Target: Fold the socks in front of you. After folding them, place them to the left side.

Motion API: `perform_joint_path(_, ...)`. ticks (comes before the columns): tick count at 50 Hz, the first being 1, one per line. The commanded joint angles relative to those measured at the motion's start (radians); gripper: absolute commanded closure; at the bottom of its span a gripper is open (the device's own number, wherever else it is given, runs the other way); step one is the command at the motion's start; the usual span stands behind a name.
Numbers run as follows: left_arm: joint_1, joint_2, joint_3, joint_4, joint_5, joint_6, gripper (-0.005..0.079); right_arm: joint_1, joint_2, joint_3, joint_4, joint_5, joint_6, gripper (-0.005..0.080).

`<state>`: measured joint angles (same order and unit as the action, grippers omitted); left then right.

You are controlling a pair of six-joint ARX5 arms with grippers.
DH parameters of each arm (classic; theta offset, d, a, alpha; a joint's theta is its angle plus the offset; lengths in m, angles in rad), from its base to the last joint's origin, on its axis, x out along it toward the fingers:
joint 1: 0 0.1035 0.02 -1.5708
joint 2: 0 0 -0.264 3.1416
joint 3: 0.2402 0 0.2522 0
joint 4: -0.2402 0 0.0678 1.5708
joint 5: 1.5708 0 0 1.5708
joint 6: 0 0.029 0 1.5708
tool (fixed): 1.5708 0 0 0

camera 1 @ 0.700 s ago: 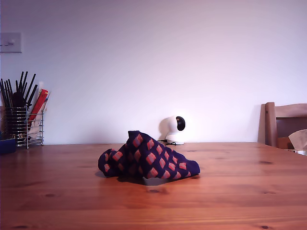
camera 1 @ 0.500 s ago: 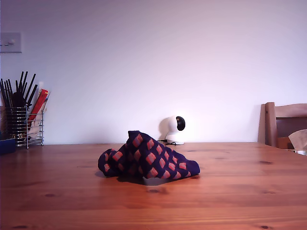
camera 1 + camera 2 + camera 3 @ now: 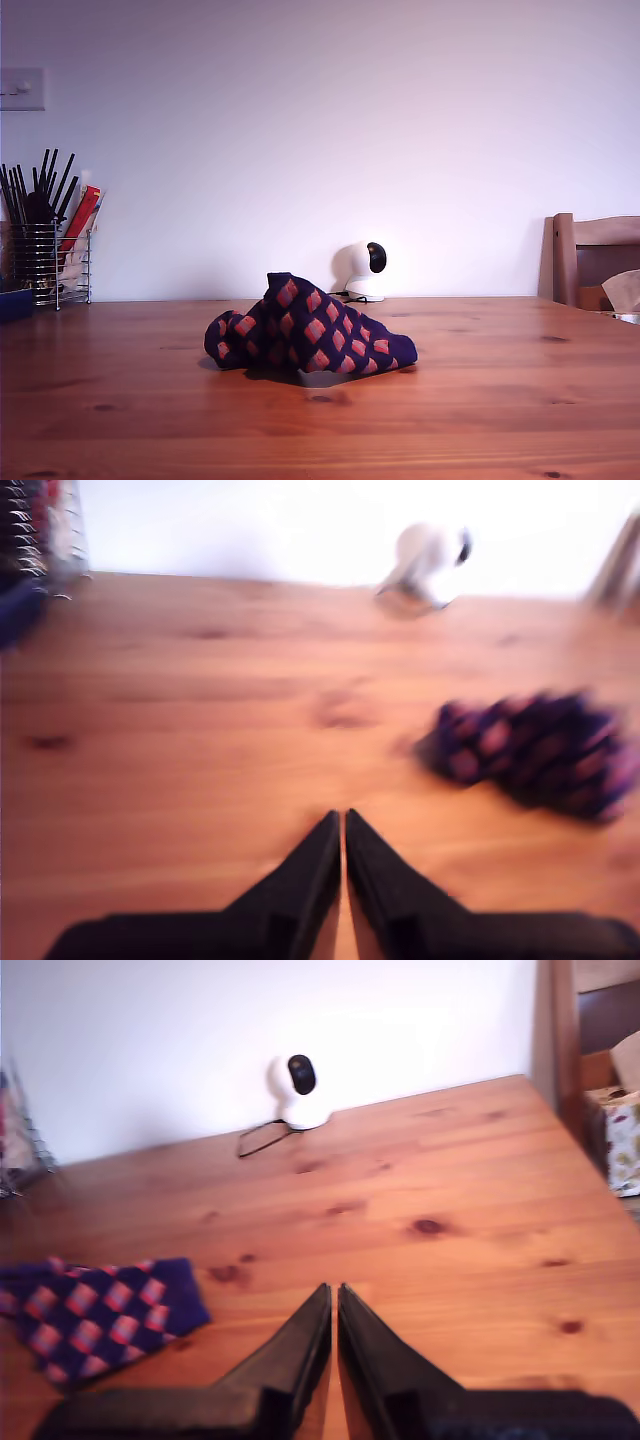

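The socks (image 3: 305, 332) lay bunched in a heap mid-table (image 3: 500, 400), untouched; a white camera (image 3: 366, 270) stood behind them at one o'clock, a wire caddy (image 3: 45, 262) at ten o'clock in the exterior view; no readable writing showed; my first gripper (image 3: 343, 820) and my second gripper (image 3: 334, 1292) hung clenched, empty, apart from the socks.

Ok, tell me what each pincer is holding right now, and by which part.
Nothing is held. My first pincer and my second pincer are both shut on nothing, above bare table, apart from the socks.
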<state>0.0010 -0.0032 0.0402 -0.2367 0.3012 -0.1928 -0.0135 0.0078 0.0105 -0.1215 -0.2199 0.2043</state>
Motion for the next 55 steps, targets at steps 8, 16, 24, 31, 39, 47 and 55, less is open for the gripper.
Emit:
perform_joint_path(8,0.003,-0.009,-0.004,0.077,0.09,-0.098,0.0763,-0.002,-0.007,0.058,0.004,-0.018,0.091,0.0765)
perform_joint_path(16,0.002,0.007,0.043,0.017,0.153,-0.124,0.0763,-0.001,0.004,0.107,-0.033,-0.06,0.153,0.0765)
perform_joint_path(24,-0.002,0.085,0.111,-0.043,0.23,-0.143,0.0763,0.0,0.045,0.176,-0.129,-0.138,0.165,0.0765)
perform_joint_path(31,-0.02,0.209,0.179,-0.056,0.283,-0.14,0.0763,0.004,0.133,0.23,-0.187,-0.203,0.166,0.0765)
perform_joint_path(39,-0.055,0.396,0.257,-0.055,0.322,-0.061,0.0763,0.031,0.27,0.317,-0.213,-0.24,0.116,0.0765)
perform_joint_path(47,-0.092,0.583,0.33,-0.019,0.319,-0.04,0.0763,0.055,0.437,0.407,-0.212,-0.246,0.017,0.0765)
perform_joint_path(55,-0.123,0.73,0.381,0.079,0.315,0.011,0.0763,0.066,0.6,0.488,-0.212,-0.283,-0.046,0.0765)
